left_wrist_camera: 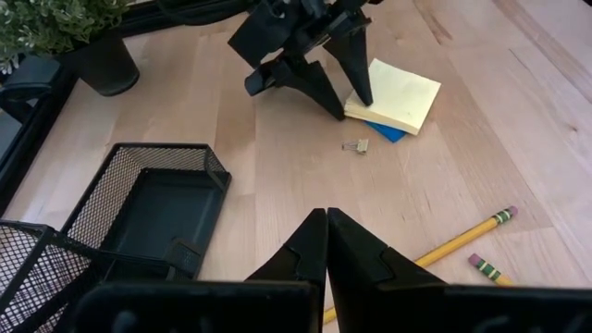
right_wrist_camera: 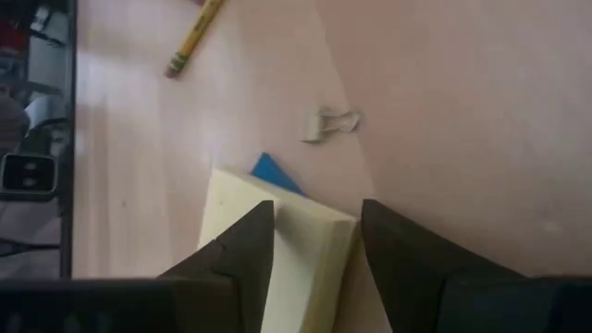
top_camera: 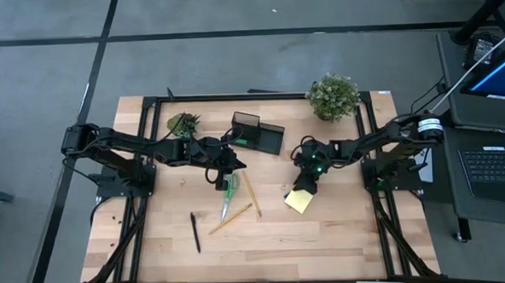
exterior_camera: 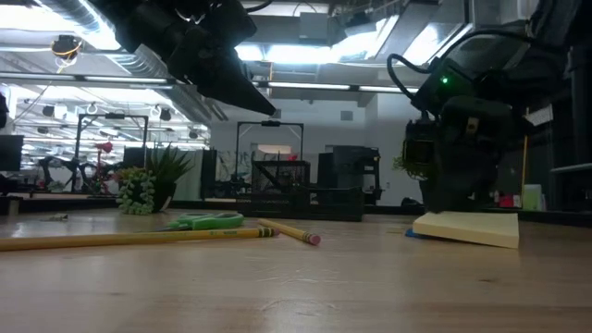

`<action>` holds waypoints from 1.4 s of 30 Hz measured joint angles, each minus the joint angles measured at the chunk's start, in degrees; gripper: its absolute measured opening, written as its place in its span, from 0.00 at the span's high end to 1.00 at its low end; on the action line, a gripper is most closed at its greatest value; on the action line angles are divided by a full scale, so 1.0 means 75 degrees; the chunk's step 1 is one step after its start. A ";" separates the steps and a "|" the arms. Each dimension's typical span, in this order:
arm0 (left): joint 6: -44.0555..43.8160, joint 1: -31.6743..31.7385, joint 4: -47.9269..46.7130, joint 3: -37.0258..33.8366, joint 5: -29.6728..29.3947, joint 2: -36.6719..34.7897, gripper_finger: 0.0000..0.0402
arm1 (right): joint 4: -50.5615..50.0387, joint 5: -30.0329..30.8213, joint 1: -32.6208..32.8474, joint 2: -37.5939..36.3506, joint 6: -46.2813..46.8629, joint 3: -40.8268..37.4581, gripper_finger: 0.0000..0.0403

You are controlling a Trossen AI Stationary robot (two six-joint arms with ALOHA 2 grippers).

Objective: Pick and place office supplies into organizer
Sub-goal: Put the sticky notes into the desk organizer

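Evidently, the right end effector (right_wrist_camera: 314, 242) is spread apart astride the sticky-note pad (left_wrist_camera: 395, 92) for pickup, while the left end effector (left_wrist_camera: 326, 242) is kept pressed together, empty, above the desk (top_camera: 325, 232).

Colour-wise it's a pale blond wood-plank table (top_camera: 325, 241) with a black wire-mesh organizer (left_wrist_camera: 148, 199) sitting on it, plus a square pale-yellow sticky-note pad (left_wrist_camera: 400, 92) lying on top of a small bright blue piece (left_wrist_camera: 384, 132). The wooden pencils (left_wrist_camera: 462, 242) are yellow with a green-banded ferrule and pink eraser, the scissors (exterior_camera: 205, 220) have green handles, and there's a thin black pen (top_camera: 195, 232) and a little silvery binder clip (right_wrist_camera: 330, 125). Both leafy potted plants (top_camera: 332, 95) are green, the nearer one in a dark pot, and the arms are black all over.
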 joint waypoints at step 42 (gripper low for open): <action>0.0000 -0.0001 0.0001 0.0000 -0.0033 0.0000 0.99 | -0.0333 -0.0599 0.0015 0.0020 -0.0625 -0.0029 0.79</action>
